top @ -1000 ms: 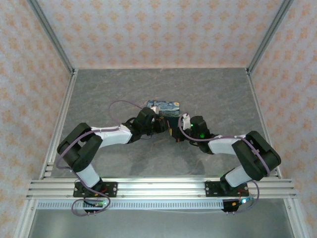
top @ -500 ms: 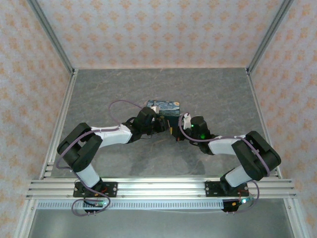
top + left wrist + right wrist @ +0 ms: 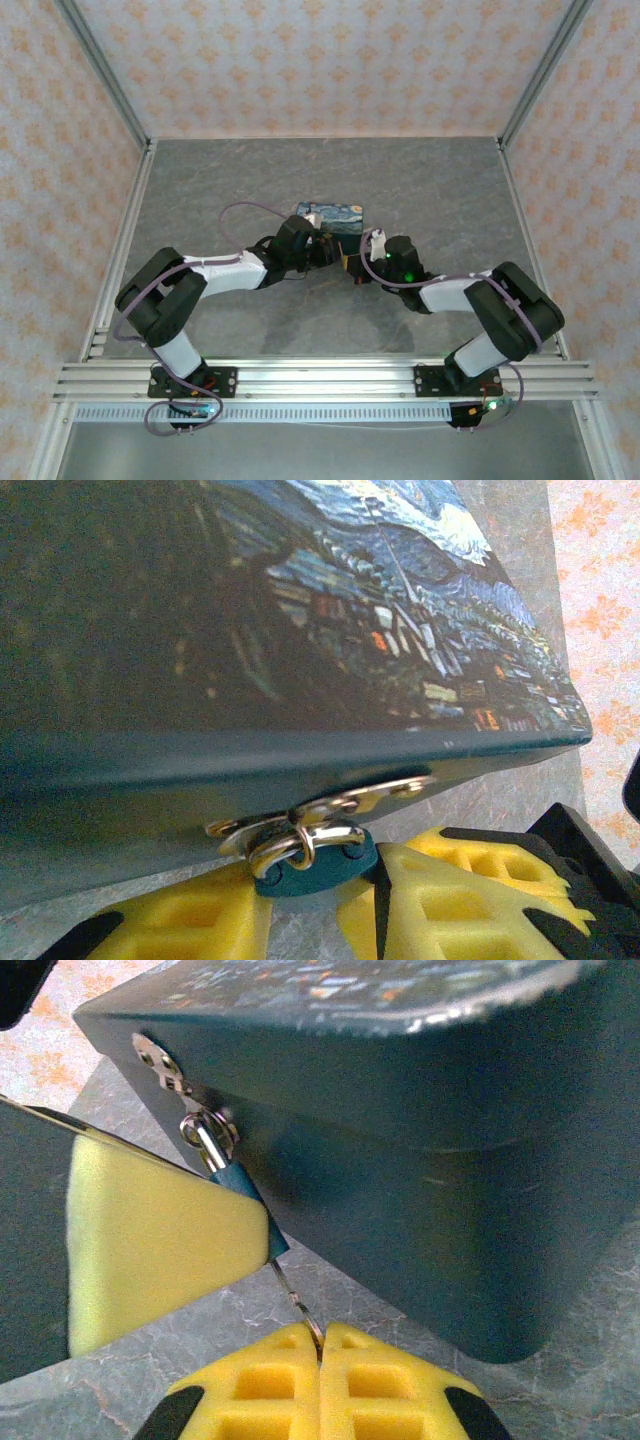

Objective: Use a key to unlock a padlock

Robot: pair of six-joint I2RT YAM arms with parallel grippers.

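Note:
The tiny blue padlock (image 3: 318, 868) hangs by its silver shackle (image 3: 300, 840) from the hasp of the starry-night tin (image 3: 300, 600). My left gripper (image 3: 312, 892) is shut on the padlock's body, a yellow finger (image 3: 170, 920) on each side. In the right wrist view the padlock (image 3: 243, 1195) sticks out past the left arm's yellow finger (image 3: 150, 1245). The thin silvery key (image 3: 292, 1295) runs from the padlock's bottom down into my right gripper (image 3: 320, 1348), which is shut on the key's head. From above, the left gripper (image 3: 328, 250) and right gripper (image 3: 352, 266) meet just in front of the tin (image 3: 335, 216).
The tin stands on the grey marbled tabletop (image 3: 420, 190), its front wall (image 3: 430, 1160) close to both grippers. Aluminium posts (image 3: 105, 75) and patterned walls enclose the table, and a rail (image 3: 320, 378) runs along the near edge.
My right gripper has crept a little to the left, toward the padlock. The left arm and the tin have not moved.

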